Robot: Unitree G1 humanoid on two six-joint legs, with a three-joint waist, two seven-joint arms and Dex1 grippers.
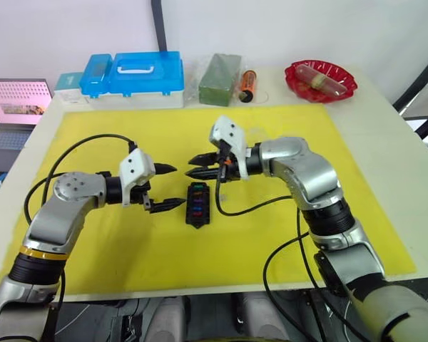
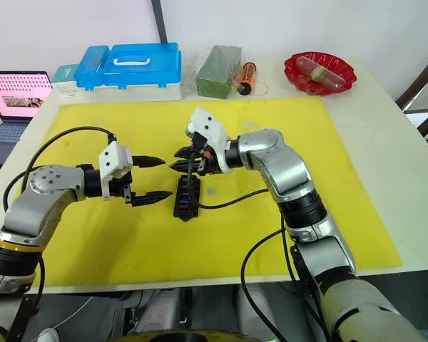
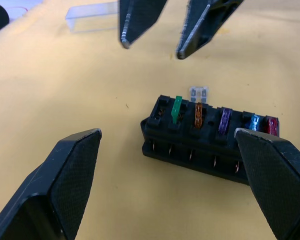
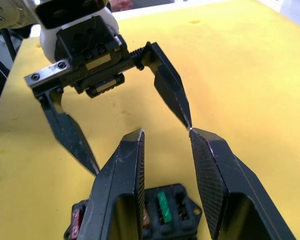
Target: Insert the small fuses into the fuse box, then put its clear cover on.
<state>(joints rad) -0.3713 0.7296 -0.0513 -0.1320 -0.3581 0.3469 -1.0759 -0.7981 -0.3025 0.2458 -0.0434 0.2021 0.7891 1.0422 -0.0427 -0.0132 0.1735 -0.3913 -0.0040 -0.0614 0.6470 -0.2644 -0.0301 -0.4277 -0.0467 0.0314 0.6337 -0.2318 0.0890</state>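
The black fuse box [image 1: 197,204] lies in the middle of the yellow mat [image 1: 100,256]. Green [image 3: 176,109], orange [image 3: 198,115], purple [image 3: 224,120], blue [image 3: 253,122] and red [image 3: 272,125] small fuses stand in its slots. A pale grey fuse [image 3: 199,93] sits on the mat a little to the right of the box. The clear cover [image 3: 92,22] lies farther back on the mat. My left gripper [image 1: 177,187] hangs open just left of the box, holding nothing. My right gripper [image 1: 190,167] hovers over the box's far end, open a little and also holding nothing.
Along the table's back edge stand a blue lidded case [image 1: 135,71], a bagged green block [image 1: 220,78], an orange cylinder [image 1: 247,84] and a red dish [image 1: 319,80]. A laptop [image 1: 14,107] sits off the table's left side. Black cables trail from both wrists over the mat.
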